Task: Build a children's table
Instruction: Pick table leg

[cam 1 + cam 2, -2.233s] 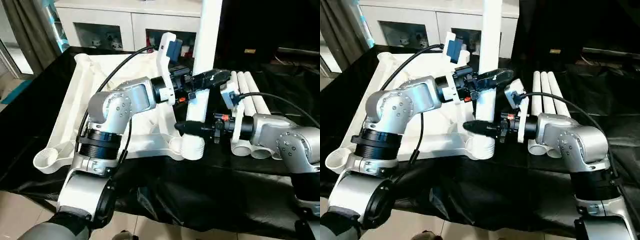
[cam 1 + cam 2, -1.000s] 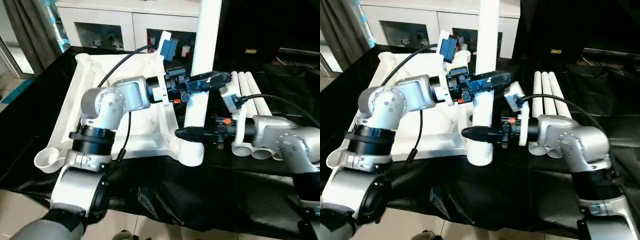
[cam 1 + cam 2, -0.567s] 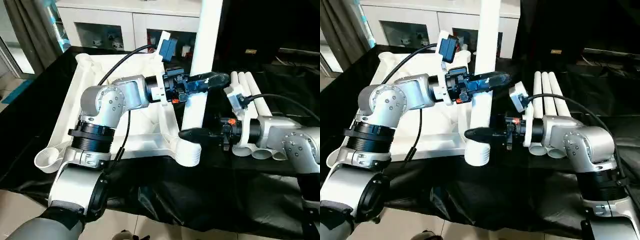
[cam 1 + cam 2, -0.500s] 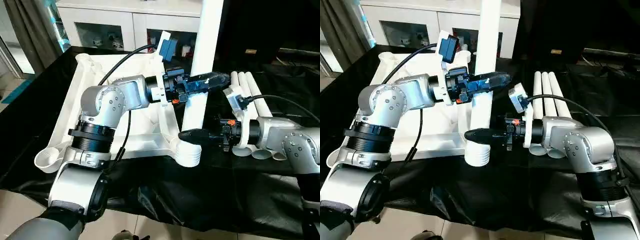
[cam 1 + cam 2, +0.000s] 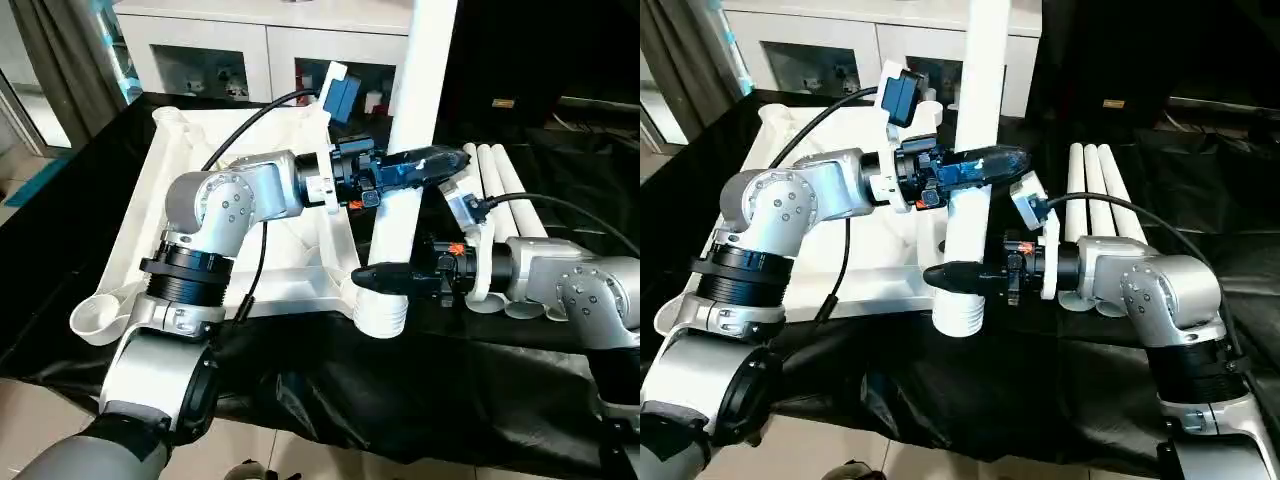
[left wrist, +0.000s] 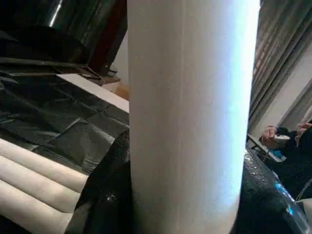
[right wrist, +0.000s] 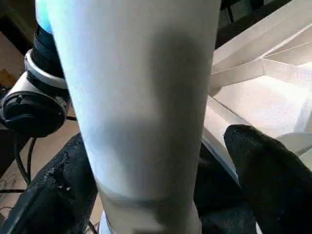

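The tabletop [image 5: 190, 200] lies upside down on the left part of the black-draped counter [image 5: 420, 370], its ribbed underside up and a round corner socket [image 5: 97, 318] at its near left corner. Behind it stands a white cabinet [image 5: 250, 50] with glass doors. The left arm [image 5: 225, 205] reaches across the tabletop toward the right, and the left end effector [image 5: 425, 165] is clenched around the upright leg [image 5: 420, 90] partway up its length; in the left wrist view the black fingers [image 6: 105, 195] sit against both sides of that white tube. The leg stands nearly upright with its lower end free at the near right corner of the tabletop. Lower down, the right end effector [image 5: 955, 277] comes in from the right at the foot of the leg, just above the socket, its jaws spread wide on either side of the tube; in the right wrist view there is a gap between one finger [image 7: 263, 161] and the leg, so it is released rather than grasping. Right of the upright leg, three more legs [image 5: 1090, 190] lie side by side on the counter, behind the right arm [image 5: 1150, 285].
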